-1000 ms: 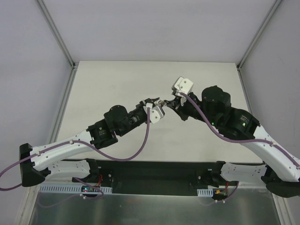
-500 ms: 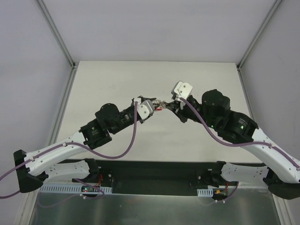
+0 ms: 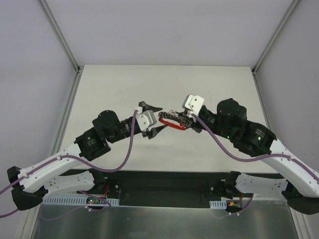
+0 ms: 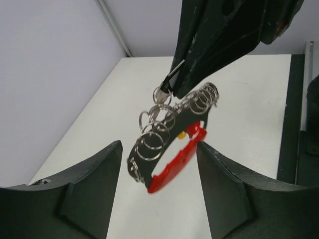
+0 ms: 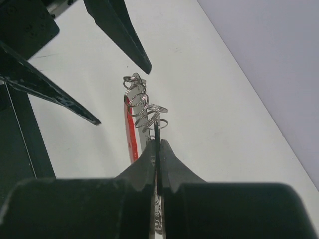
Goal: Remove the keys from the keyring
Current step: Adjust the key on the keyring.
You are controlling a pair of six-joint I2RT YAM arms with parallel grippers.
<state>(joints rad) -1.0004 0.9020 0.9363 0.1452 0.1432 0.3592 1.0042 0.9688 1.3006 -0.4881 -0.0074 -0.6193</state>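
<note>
Fingers [image 5: 144, 164] of the right gripper [image 5: 156, 142] are pressed tight together on a thin sliver of metal [image 5: 156, 130]. It is seen edge-on, so I cannot tell whether it is a key. From that pinch the keyring [image 4: 149, 144] hangs clear of the pale counter [image 3: 124, 84]. It is a slanting bunch of small silver rings [image 4: 202, 99] strung along a dark strip, with a red plastic piece [image 4: 175, 162] at its lower edge and a tiny yellow bit [image 4: 182, 134] beside the red.

Facing it from the other side, the left gripper [image 4: 158, 144] is spread wide and holds nothing. Its two dark fingers [image 4: 94, 189] stand one on each side of the bunch, which sits in the gap between them. From above, the two arms meet near the middle of the counter, with the red piece lying between the gripper tips.
</note>
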